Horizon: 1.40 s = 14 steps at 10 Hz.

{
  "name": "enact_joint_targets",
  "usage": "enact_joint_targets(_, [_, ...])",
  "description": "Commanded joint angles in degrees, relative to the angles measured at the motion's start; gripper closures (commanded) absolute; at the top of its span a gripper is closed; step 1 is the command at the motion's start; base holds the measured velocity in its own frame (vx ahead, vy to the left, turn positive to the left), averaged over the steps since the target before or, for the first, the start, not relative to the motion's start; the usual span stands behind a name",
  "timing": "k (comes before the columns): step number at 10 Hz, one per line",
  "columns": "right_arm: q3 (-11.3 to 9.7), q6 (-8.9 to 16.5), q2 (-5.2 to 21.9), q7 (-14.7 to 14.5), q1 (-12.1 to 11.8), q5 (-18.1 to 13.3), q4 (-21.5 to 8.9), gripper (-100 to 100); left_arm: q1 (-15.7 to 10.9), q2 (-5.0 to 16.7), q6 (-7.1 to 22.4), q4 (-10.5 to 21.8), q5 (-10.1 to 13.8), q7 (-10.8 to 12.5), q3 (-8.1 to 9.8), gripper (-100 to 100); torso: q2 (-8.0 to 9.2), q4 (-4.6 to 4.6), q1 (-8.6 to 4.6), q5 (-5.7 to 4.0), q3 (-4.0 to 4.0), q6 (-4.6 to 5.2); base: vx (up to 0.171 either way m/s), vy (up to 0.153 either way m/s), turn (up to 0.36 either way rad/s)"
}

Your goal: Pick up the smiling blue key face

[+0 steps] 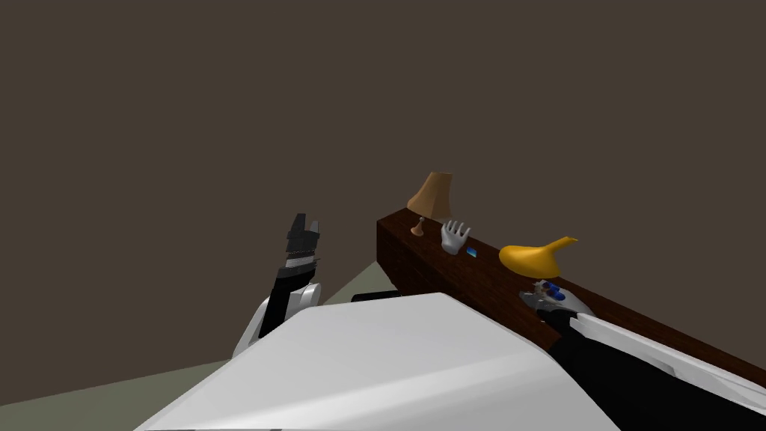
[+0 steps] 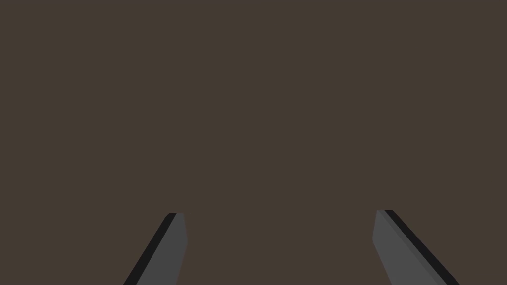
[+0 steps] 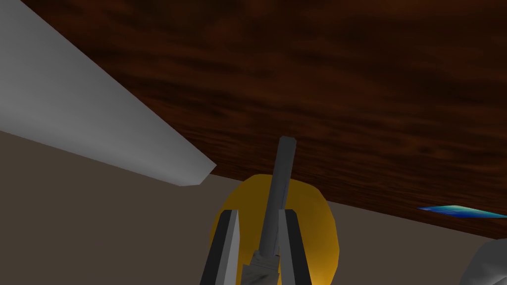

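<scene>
The key face [image 1: 551, 290] is a small grey piece with blue spots, at the front edge of a dark wooden cabinet top [image 1: 464, 273]. My right gripper [image 1: 548, 301] is on it. In the right wrist view its fingers [image 3: 228, 247] stand either side of the key's grey shaft [image 3: 281, 173], which sticks out beyond my right gripper [image 3: 261, 213]. I cannot tell whether the key rests on the wood or hangs just above it. My left gripper [image 1: 305, 222] is raised off to the left, away from the cabinet, and my left gripper [image 2: 279, 213] is open with nothing in it.
On the cabinet top stand a yellow gourd-shaped vessel [image 1: 532, 258] right behind the key, a small flat blue item [image 1: 472, 252], a white hand figure [image 1: 454, 237] and a tan lamp [image 1: 431, 196]. A brown wall rises behind. Pale floor [image 1: 97, 389] lies to the left.
</scene>
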<state>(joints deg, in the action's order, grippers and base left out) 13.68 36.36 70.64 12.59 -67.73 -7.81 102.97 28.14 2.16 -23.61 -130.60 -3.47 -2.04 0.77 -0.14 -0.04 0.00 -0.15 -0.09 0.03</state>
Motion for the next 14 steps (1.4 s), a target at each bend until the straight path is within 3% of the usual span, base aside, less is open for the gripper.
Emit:
enact_joint_targets(1, [0.36, -0.19, -0.32, -2.83, 0.59, 0.73, 0.03, 100, 0.0, 0.0, 0.0, 0.0, 0.0, 0.0, 0.0, 0, 0.0, 0.0, 0.0, 0.0, 0.0, 0.0, 0.02, 0.005, -0.062])
enact_joint_targets(14, [5.79, -1.3, -6.68, -23.63, 7.25, 9.33, 2.95, 100, -0.01, 0.0, 0.0, 0.0, 0.0, 0.0, 0.0, 0, 0.0, -0.03, 0.04, 0.05, -0.02, -0.05, 0.021, 0.007, -0.097])
